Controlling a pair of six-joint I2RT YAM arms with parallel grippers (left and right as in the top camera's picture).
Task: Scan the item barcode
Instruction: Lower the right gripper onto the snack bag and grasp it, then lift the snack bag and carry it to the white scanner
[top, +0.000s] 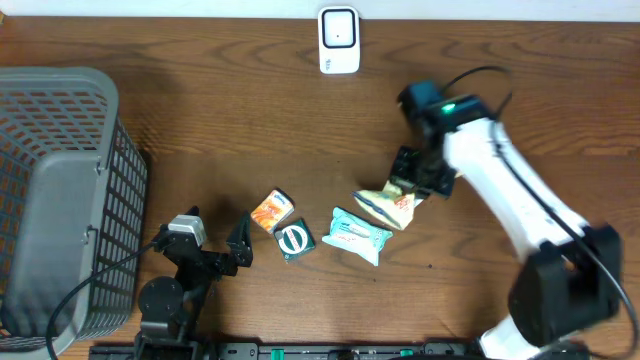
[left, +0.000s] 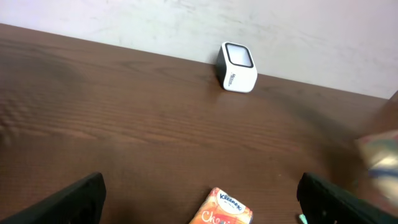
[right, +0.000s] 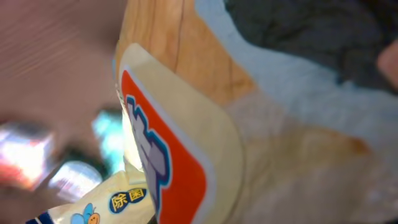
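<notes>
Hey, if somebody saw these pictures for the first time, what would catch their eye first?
Probably the white right arm reaching in from the lower right, its fingers shut on a cream and orange packet right of the table's middle, which fills the right wrist view. Next, the big grey basket at the left edge and the white scanner standing alone at the far edge.

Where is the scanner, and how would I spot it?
Find the brown table with the grey basket. At its far edge, by the wall, the scanner stands alone. It is a white box with a dark window, unlike the colourful packets.
</notes>
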